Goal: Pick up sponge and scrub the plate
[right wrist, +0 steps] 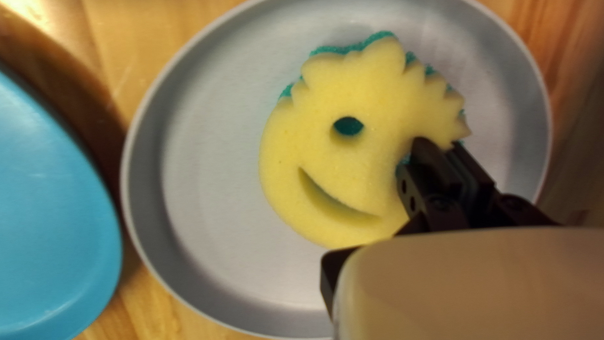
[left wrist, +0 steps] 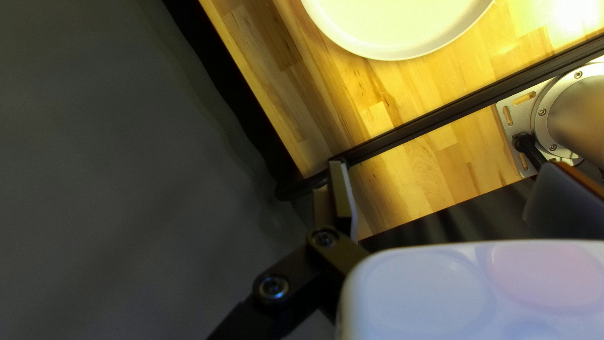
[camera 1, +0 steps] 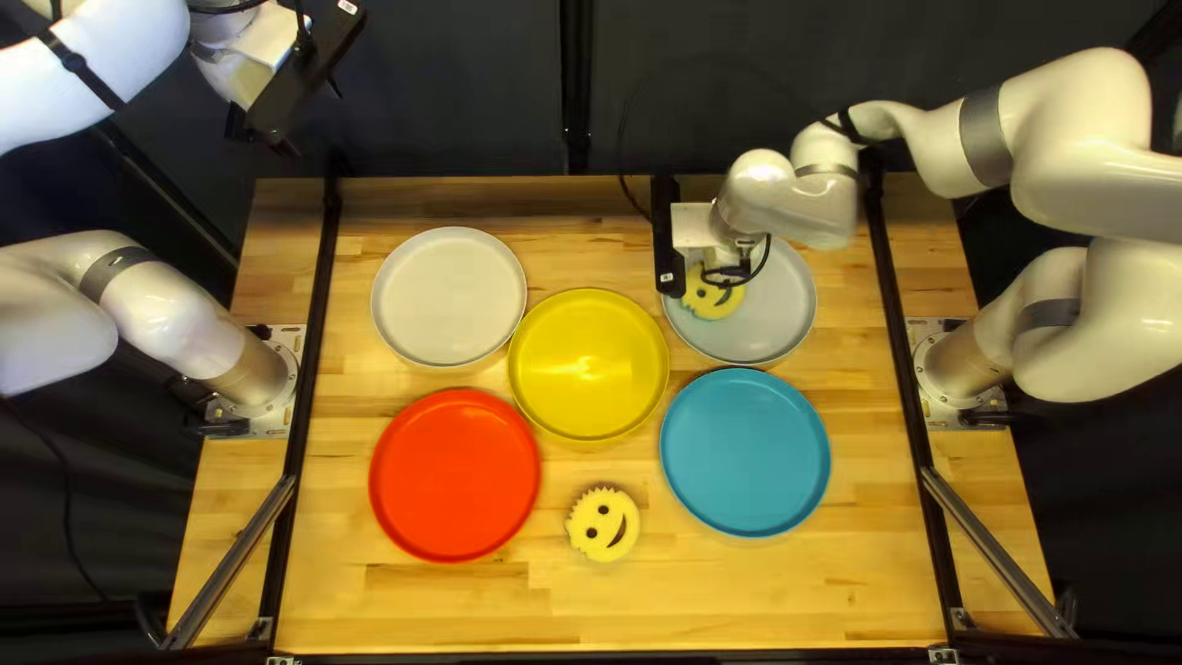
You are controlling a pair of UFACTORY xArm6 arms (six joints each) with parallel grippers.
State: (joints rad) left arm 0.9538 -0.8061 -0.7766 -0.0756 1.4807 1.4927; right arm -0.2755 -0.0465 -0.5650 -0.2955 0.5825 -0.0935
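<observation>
The right gripper (camera 1: pixel 712 259) pinches the porous yellow sponge (right wrist: pixel 333 151), spiky-edged and smiling, green beneath, between nearly closed jaws within the smooth, round grey plate (right wrist: pixel 141 189). The left gripper (camera 1: pixel 261 133) gapes wide, unladen.

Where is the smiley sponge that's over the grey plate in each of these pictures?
Top left view: the smiley sponge is right of centre toward the far edge, over the left part of the grey plate.
Left wrist view: not in it.
Right wrist view: over the plate, pinched at one side by my right gripper.
Shared landmark: the wooden table shows in all three.
</observation>
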